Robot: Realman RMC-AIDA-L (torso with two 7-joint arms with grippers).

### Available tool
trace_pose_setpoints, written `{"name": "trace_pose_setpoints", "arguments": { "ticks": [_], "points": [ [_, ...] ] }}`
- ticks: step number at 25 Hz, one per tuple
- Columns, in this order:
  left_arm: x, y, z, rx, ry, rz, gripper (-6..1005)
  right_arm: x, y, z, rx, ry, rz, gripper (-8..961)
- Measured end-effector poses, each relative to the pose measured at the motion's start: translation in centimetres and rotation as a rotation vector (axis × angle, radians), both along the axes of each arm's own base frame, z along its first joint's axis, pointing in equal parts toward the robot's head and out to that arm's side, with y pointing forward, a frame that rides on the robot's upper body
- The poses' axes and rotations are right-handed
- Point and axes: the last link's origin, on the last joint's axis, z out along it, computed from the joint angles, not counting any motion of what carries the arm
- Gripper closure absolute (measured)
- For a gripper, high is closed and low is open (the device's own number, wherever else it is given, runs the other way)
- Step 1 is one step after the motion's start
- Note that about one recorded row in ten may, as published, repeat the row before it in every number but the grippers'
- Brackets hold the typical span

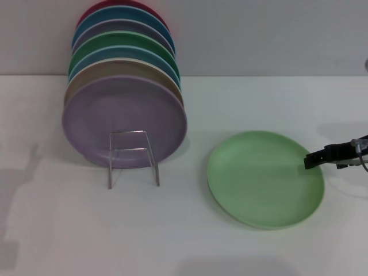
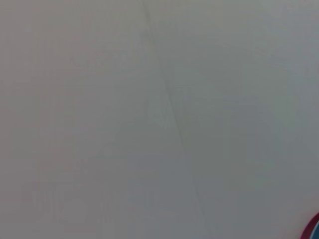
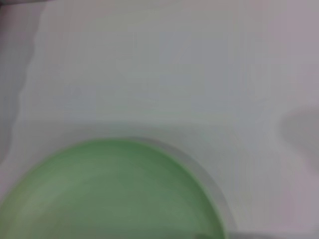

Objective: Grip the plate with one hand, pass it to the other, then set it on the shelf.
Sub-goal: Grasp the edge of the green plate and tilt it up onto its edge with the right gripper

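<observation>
While the plate [image 1: 265, 179] lies flat on the bench [image 1: 172, 241], the right end effector [image 1: 310, 160] sits at its near rim; its fingers are spread. Grip, handover and placing on the shelf [image 1: 133, 156], well apart beyond the plate, all remain; the left end effector is out of view.

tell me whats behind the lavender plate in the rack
Behind the lavender plate a row of plates stands on edge in the rack: only their top rims show, tan, pale blue, green, grey-purple, blue and red. Their faces are covered, and so is the rack's back part.
</observation>
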Motion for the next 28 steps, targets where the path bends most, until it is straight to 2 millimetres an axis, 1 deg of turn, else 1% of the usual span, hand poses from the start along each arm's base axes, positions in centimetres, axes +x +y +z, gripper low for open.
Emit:
{"name": "trace_pose_setpoints", "arguments": {
  "ticks": [13,28],
  "points": [
    [0.0,0.06,0.06,-0.001,-0.002,-0.002,140,-0.22,0.35,-0.49,-0.009,-0.001,0.003,169],
    [0.01,0.08,0.06,-0.002,-0.005,-0.003,139,0.33,0.46,-0.77,-0.019,-0.026,-0.011,177]
  ]
}}
